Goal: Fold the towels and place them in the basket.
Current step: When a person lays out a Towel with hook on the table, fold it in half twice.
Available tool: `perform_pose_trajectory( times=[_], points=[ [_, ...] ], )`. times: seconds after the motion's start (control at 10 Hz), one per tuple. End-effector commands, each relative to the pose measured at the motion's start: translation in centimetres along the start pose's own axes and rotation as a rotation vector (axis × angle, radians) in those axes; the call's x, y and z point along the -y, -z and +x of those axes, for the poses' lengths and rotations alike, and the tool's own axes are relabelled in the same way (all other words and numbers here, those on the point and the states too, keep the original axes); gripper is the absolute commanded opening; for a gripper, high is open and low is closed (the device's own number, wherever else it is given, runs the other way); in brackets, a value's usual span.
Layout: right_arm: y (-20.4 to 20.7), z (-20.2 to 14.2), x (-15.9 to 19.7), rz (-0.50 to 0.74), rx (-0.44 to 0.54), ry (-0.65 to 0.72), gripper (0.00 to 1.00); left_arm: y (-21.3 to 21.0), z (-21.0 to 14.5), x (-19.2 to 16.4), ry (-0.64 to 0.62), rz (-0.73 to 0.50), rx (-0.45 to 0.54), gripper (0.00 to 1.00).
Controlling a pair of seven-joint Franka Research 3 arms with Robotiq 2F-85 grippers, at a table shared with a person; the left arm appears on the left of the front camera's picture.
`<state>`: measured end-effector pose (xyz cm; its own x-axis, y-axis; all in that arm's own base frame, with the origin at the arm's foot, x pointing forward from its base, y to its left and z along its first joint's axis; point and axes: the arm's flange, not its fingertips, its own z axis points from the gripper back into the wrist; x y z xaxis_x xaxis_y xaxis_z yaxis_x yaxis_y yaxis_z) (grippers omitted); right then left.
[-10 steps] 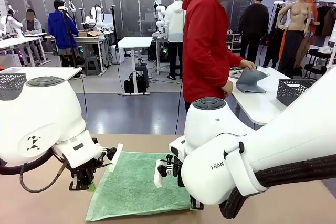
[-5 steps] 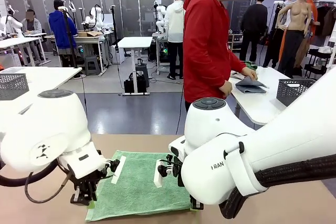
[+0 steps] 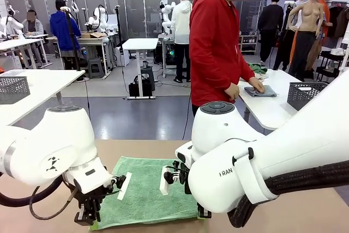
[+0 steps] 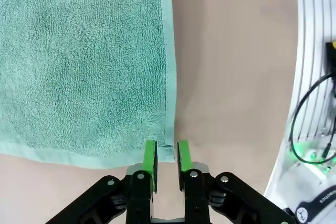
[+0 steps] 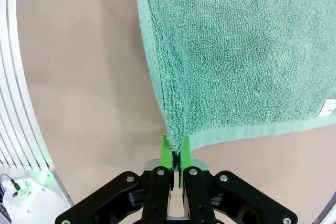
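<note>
Towel [image 3: 147, 189], mint green, lay spread on the brown tabletop [image 4: 231, 77] between the two claws, one near corner at each.

Left claw [image 4: 167, 156] stood open by a narrow gap, pointing down at its corner. That corner sat right at the fingertips: one green pad [image 4: 150, 156] was over the hem and the other just past the side edge, above bare tabletop. Ahead of this claw the cloth was flat and unlifted, and nothing was pinched between the pads as far as could be seen. In the front view this claw [image 3: 87, 216] hung at the cloth's near left corner, low over the tabletop.

Right claw [image 5: 176, 153] was closed tight on the towel's edge. The pads were pressed together with the cloth squeezed between them. From the grip a raised fold ran straight away from the fingertips, and the rest of the cloth spread out to one side of it. A white label [image 5: 329, 107] showed at the hem, well off to that same side.

Far beyond both claws, on a white table [image 3: 272, 113], a person's hand [image 3: 256, 87] pressed on a folded grey towel [image 3: 262, 92]. A dark mesh basket [image 3: 305, 95] stood just beside it.
</note>
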<state>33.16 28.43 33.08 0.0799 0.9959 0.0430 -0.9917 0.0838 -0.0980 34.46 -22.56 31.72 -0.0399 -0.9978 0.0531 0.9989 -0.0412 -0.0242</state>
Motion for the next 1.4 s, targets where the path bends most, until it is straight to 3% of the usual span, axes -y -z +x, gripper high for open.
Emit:
perform_pose_trajectory(
  times=[0.0, 0.2, 0.3, 0.4, 1.2, 1.3],
  points=[
    [0.0, 0.0, 0.0, 0.0, 0.003, 0.0, 0.0, 0.5, -1.0, 1.3, 0.017, -0.032, 0.015, 0.24],
    [0.0, 0.0, 0.0, 0.0, 0.003, 0.0, 0.0, 0.9, -1.1, 1.3, 0.015, -0.041, 0.006, 0.24],
    [0.0, 0.0, 0.0, 0.0, 0.003, 0.0, 0.0, 1.2, -1.2, 1.2, 0.01, -0.029, -0.002, 0.43],
    [0.0, 0.0, 0.0, 0.0, 0.003, 0.0, 0.0, 1.3, -1.2, 1.1, 0.011, -0.015, 0.002, 0.36],
    [0.0, 0.0, 0.0, 0.0, 0.003, 0.0, 0.0, 2.6, -1.3, -0.2, 0.031, 0.021, -0.034, 0.34],
    [0.0, 0.0, 0.0, 0.0, 0.003, 0.0, 0.0, 2.5, -1.3, -0.2, 0.034, 0.029, -0.052, 0.16]
  ],
)
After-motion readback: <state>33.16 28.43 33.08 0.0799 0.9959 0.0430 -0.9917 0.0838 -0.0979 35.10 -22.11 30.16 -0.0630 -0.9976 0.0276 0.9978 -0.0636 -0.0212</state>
